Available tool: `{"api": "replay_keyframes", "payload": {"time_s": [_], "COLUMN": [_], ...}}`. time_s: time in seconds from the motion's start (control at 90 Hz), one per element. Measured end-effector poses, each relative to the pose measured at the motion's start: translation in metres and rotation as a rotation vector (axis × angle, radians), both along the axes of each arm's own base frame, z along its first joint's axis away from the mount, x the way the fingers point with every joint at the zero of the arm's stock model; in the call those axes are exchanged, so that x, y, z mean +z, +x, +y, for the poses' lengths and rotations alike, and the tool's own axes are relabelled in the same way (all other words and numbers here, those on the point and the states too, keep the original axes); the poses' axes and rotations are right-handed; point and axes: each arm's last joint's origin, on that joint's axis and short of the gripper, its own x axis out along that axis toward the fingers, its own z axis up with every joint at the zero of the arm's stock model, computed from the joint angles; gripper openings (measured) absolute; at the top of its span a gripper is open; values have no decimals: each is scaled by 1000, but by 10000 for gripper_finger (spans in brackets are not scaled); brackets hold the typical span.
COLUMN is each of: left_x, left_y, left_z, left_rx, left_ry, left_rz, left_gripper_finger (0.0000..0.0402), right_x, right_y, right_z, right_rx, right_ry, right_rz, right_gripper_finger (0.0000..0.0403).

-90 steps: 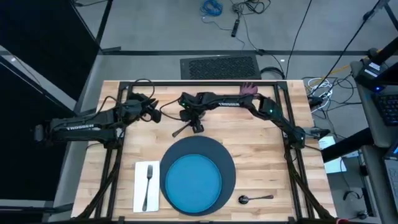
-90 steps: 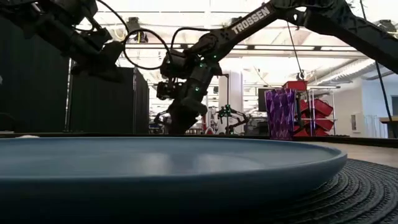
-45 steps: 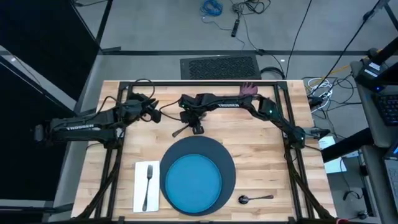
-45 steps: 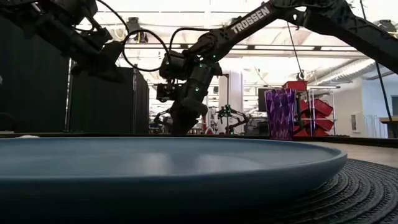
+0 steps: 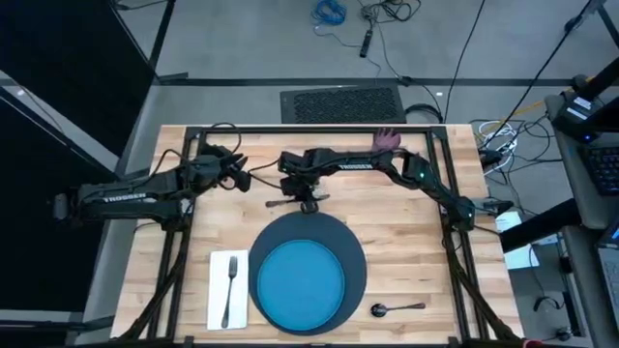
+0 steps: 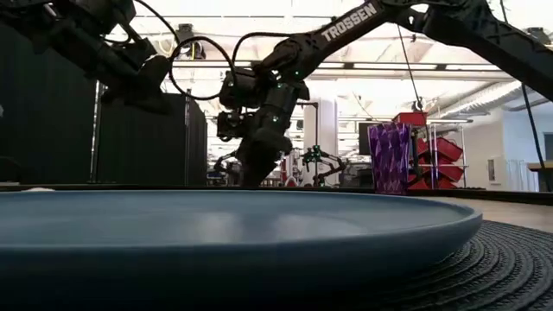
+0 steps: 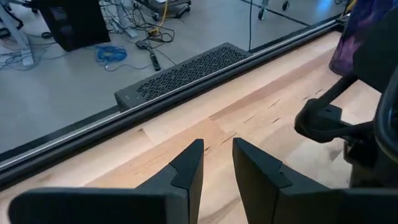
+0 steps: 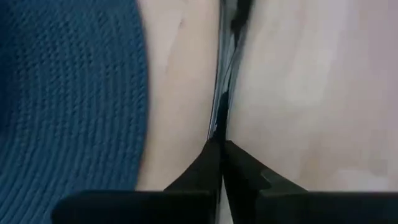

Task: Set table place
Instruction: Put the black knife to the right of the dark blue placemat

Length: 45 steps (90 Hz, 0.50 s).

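The knife (image 8: 225, 81) lies pinched between the right gripper (image 8: 221, 148) fingers, just beside the charger (image 5: 356, 253), apparently lifted off the table (image 5: 406, 242). The left gripper (image 7: 217, 163) hovers apart, fingers slightly parted.

Wood, woven mat, glazed plate

The worktop (image 5: 406, 242) is pale, matt wooden planking; the charger (image 8: 68, 93) looks coarsely woven and rough; the blue plate (image 6: 216, 233) has a smooth, soft sheen; the knife (image 8: 225, 68) is dark, glossy metal.

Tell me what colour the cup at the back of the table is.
Purple; the cup shows best in the low view.
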Motion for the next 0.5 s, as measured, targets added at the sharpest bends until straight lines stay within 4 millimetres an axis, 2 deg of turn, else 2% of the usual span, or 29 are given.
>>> {"api": "replay_keyframes", "payload": {"time_s": [0.378,0.5], "left_x": [0,0], "left_y": [0,0], "left_z": [0,0], "left_rx": [-11,-15], "left_ry": [-6,-8], "left_rz": [-1,0], "left_gripper_finger": [72,72], "right_x": [-21,-22], "right_y": [-28,-34], "right_z": [7,8], "right_rx": [1,9], "right_ry": [69,77], "right_rz": [234,289], "right_gripper_finger": [0,0]}}
